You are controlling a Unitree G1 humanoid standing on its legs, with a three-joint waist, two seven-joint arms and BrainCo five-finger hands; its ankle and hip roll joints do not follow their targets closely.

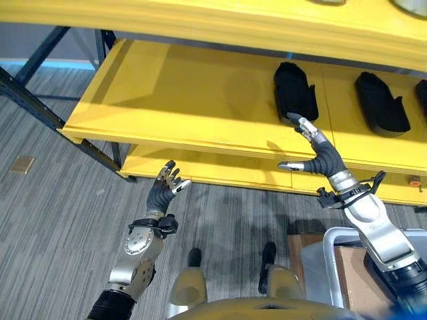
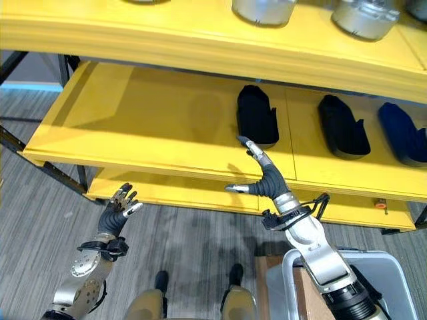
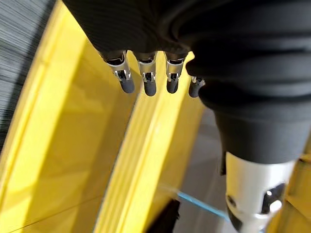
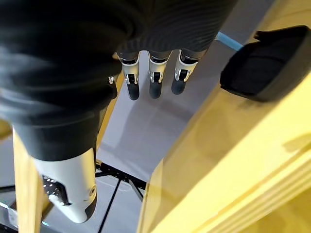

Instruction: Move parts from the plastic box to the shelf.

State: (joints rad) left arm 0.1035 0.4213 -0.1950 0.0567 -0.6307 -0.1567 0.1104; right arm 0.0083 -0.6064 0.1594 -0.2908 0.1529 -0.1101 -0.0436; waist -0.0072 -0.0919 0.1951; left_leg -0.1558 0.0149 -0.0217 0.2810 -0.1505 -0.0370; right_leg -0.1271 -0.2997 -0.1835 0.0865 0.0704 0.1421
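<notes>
Nearest the camera, the plastic box sits low at the robot's right, close enough that each part needs only a short lift to the yellow shelf; its contents are hidden behind the right arm. Right robot hand is released, fingers straight and thumb spread, holding nothing, its fingertips just beside the near end of a black part lying on the middle shelf board, probably just set down there. Two more dark parts lie in a row alongside, evenly spaced to keep room. Left robot hand hangs relaxed and empty below the shelf edge, clear of the work.
</notes>
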